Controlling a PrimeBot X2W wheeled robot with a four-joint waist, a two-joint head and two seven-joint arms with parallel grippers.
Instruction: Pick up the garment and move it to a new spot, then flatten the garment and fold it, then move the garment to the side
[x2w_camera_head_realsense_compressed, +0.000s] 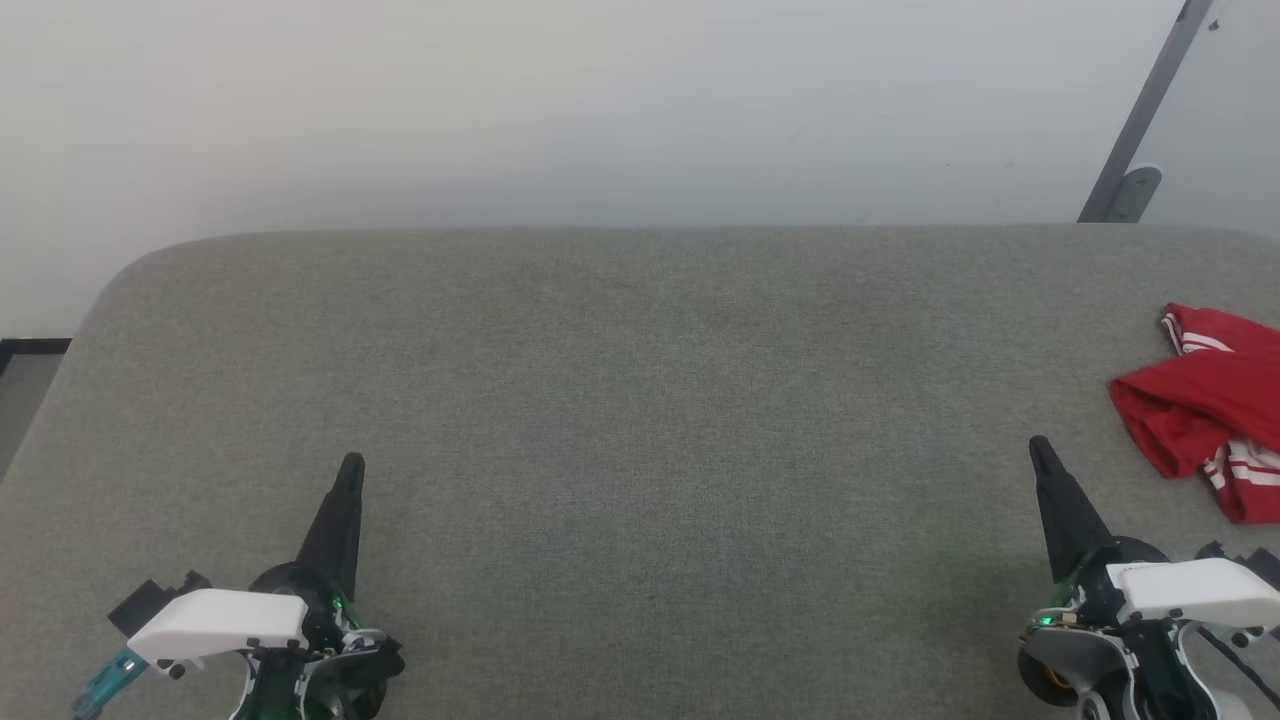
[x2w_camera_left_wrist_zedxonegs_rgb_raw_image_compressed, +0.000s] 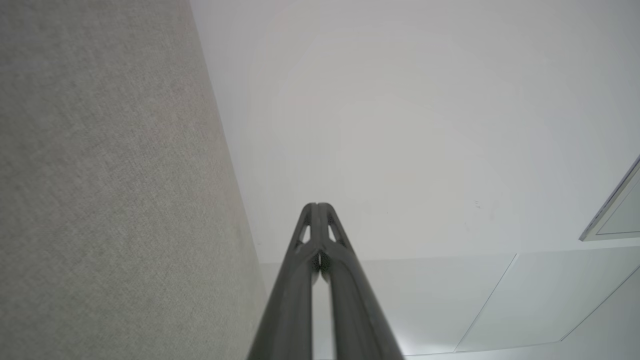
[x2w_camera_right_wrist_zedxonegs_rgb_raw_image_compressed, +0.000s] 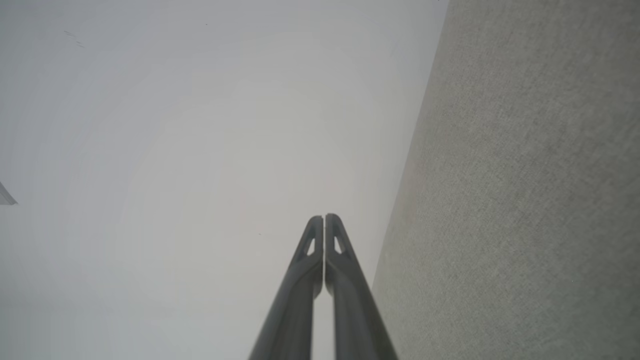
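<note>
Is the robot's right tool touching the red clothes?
Apart. The head view shows the right tool shut, with a strip of bare grey cushion between its tip and the crumpled red garment.

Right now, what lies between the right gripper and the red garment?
In the head view, bare grey fabric surface separates the right gripper from the garment.
</note>
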